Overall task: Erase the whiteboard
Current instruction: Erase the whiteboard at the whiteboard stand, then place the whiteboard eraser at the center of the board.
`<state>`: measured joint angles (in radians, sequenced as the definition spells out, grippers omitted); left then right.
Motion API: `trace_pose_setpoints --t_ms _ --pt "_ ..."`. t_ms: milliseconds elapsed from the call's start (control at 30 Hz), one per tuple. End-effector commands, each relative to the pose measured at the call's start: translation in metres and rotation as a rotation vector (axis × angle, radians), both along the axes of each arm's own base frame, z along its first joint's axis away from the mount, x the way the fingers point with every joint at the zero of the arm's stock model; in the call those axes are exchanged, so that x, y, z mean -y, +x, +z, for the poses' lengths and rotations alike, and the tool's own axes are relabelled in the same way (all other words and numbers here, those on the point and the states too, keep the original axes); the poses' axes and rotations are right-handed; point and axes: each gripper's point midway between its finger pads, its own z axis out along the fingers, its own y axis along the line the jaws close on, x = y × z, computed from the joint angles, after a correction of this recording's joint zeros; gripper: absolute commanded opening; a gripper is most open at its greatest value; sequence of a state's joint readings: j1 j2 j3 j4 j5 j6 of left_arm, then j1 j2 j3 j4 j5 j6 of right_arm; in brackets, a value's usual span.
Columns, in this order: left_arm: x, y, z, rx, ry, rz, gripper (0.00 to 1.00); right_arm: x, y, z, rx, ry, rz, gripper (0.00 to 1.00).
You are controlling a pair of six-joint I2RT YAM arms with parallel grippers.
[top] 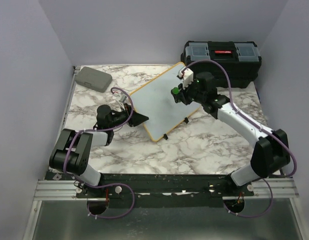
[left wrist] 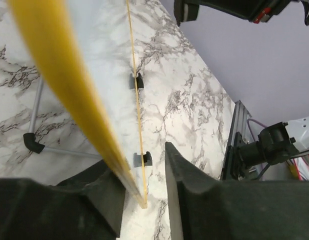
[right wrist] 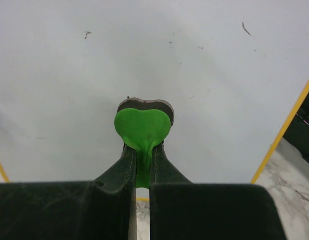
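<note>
Left wrist view: left pincer (left wrist: 141,160) stands narrowly parted around the whiteboard's (left wrist: 64,75) yellow edge, probably to steady it.
Right pincer (right wrist: 142,150): clamped on green eraser (right wrist: 142,127), its pad lifted off the board, the wiping done.
Whiteboard: propped tilted on the worktop (top: 204,145) between both pincers; only specks remain.

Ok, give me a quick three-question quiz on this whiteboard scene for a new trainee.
1. True or false: the right gripper is shut on a green eraser.
2. Which thing lies at the far left corner of the table? A) grey case B) black toolbox C) green eraser
3. Fill in: the left gripper straddles the whiteboard at its ___ frame.
Key: 1 true; 2 A; 3 yellow.
</note>
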<state>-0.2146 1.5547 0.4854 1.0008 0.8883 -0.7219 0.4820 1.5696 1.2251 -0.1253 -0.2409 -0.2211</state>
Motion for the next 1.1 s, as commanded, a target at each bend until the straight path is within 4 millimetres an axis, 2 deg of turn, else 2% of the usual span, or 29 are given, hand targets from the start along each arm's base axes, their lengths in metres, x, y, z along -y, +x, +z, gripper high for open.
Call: trace_pose_setpoints --t_ms 0,100,233,367,433,500,700,767,900,1067 --pt "0.001 -0.006 0.01 0.057 0.004 -0.013 0.36 0.025 -0.019 0.012 0.005 0.018 0.0 0.01" --pt "-0.001 -0.004 0.011 0.06 0.003 -0.002 0.44 0.055 -0.014 0.015 -0.019 0.045 -0.053 0.01" --pt "-0.006 -0.002 0.013 0.067 0.0 0.026 0.51 0.087 -0.015 0.009 -0.055 0.069 -0.124 0.01" --pt "-0.018 0.001 0.014 0.071 -0.011 0.091 0.57 0.131 -0.014 -0.001 -0.109 0.093 -0.23 0.01" --pt "-0.026 0.002 0.016 0.081 -0.027 0.128 0.66 0.156 -0.013 -0.013 -0.161 0.081 -0.291 0.01" --pt "-0.035 0.001 0.019 0.092 -0.041 0.164 0.7 0.182 -0.016 -0.029 -0.223 0.06 -0.347 0.01" --pt "-0.048 -0.007 0.031 0.134 -0.041 0.224 0.73 0.261 -0.029 -0.086 -0.375 -0.057 -0.507 0.01" --pt "-0.052 -0.01 0.037 0.157 -0.034 0.248 0.76 0.281 -0.035 -0.105 -0.43 -0.112 -0.537 0.01" --pt "-0.064 -0.017 0.046 0.196 0.003 0.334 0.77 0.3 -0.042 -0.131 -0.486 -0.186 -0.556 0.04" --pt "-0.091 -0.023 0.058 0.245 0.084 0.501 0.82 0.301 -0.047 -0.154 -0.558 -0.206 -0.546 0.04"
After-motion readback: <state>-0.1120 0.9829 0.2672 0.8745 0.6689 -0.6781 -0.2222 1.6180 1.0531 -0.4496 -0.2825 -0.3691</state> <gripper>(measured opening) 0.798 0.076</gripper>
